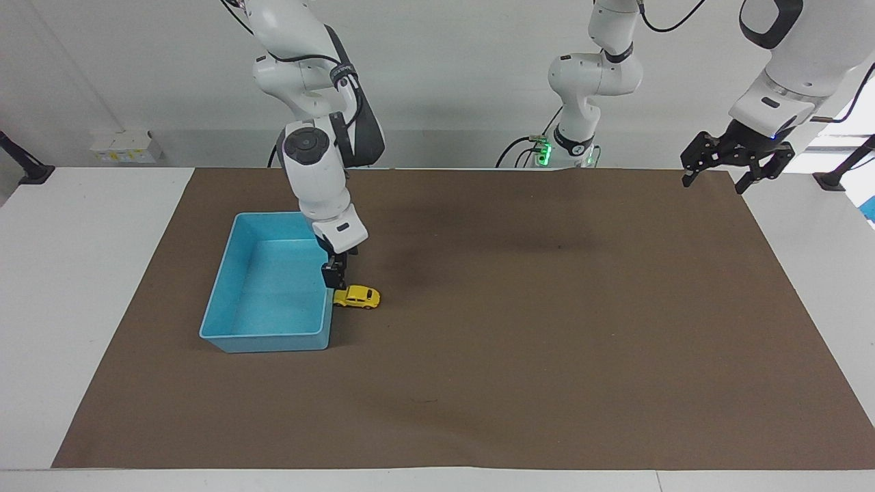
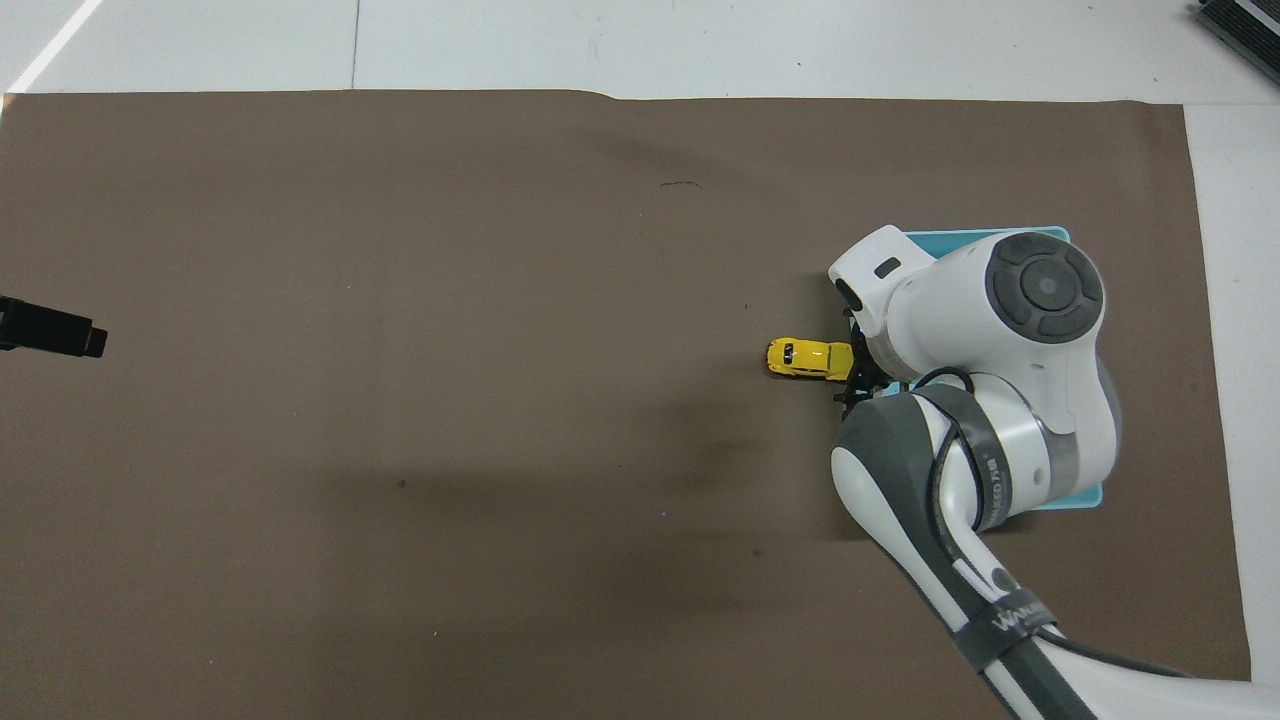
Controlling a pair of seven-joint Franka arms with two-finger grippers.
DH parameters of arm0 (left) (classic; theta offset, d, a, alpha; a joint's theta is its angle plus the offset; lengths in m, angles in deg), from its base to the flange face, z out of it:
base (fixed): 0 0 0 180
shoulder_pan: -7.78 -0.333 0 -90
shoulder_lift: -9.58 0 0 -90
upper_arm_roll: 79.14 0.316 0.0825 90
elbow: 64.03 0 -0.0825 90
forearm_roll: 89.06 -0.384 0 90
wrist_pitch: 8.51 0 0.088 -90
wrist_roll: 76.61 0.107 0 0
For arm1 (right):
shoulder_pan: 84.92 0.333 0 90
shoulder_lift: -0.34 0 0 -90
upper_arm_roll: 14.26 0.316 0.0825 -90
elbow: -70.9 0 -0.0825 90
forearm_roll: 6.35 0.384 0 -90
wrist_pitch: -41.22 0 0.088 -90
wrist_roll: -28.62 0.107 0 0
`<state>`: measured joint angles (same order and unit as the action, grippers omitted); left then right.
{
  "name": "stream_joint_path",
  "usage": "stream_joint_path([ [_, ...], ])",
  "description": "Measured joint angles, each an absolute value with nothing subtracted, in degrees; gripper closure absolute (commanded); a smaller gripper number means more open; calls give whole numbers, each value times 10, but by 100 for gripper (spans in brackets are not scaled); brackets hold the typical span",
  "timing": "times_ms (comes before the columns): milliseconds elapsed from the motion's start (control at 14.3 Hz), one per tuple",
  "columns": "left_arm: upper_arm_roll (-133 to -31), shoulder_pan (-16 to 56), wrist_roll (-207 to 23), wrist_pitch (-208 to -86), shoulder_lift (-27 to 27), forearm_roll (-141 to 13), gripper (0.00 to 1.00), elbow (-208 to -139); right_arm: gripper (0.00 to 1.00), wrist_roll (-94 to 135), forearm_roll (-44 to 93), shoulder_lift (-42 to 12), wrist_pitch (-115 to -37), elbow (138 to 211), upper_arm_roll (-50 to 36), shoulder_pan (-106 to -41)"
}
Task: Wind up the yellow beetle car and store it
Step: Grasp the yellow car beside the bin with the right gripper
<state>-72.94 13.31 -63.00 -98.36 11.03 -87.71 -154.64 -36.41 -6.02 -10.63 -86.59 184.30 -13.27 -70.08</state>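
Yellow beetle car (image 1: pixel 357 296) sits on the brown mat (image 1: pixel 519 328), lower-left-of-centre in the facing view, wheels down, one end touching or just beside the outer wall of the blue tray (image 1: pixel 225 301) on the tray's long side toward the left arm's end of the bench (image 1: pixel 89 287). In the overhead view the car (image 2: pixel 808 359) is mid-right of frame and most of the tray (image 2: pixel 1040 233) is hidden under the arm. Right pincer (image 1: pixel 334 275) is still well above the tray-side end of the car, right by the tray wall; fingers apart, nothing between them. Can't tell if a fingertip touches the wall. From overhead only a bit of the right pincer (image 2: pixel 852 385) shows under the wrist, next to the car. Left pincer (image 1: pixel 736 164) waits at upper right of the facing view, up in the air over the mat corner, fingers apart, holding nothing; overhead, only its tip (image 2: pixel 52 330) shows at mid-left edge. Tray interior visible in the facing view has nothing in it.
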Motion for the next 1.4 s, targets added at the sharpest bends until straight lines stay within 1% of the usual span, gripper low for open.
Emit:
stream_joint_path([
  [349,-729,133,-630,-984,110,-877,0,-1546,0,-364,-61,-152,-924,1844,-133,-701],
  [488,-729,133,-630,-984,110,-877,0,-1546,2,-364,-61,-164,-933,1844,-133,-701],
  [628,-729,133,-630,-984,110,-877,0,-1546,8,-364,-61,-167,-934,1844,-133,-701],
  [698,-729,133,-630,-984,110,-877,0,-1546,18,-364,-62,-168,-934,1845,-133,-701],
  [837,-729,133,-630,-984,110,-877,0,-1546,26,-364,-69,-171,-934,1845,-133,-701],
  [907,-729,133,-630,-984,110,-877,0,-1546,37,-364,-74,-173,-934,1845,-133,-701],
  [977,-729,133,-630,-984,110,-877,0,-1546,42,-364,-76,-174,-934,1845,-132,-700],
  [1116,-729,133,-630,-984,110,-877,0,-1546,48,-365,-78,-175,-934,1845,-132,-700],
  [1326,-729,133,-630,-984,110,-877,0,-1546,80,-366,-79,-175,-934,1845,-132,-698],
  [1395,-729,133,-630,-984,110,-877,0,-1546,84,-366,-79,-175,-934,1845,-132,-697],
])
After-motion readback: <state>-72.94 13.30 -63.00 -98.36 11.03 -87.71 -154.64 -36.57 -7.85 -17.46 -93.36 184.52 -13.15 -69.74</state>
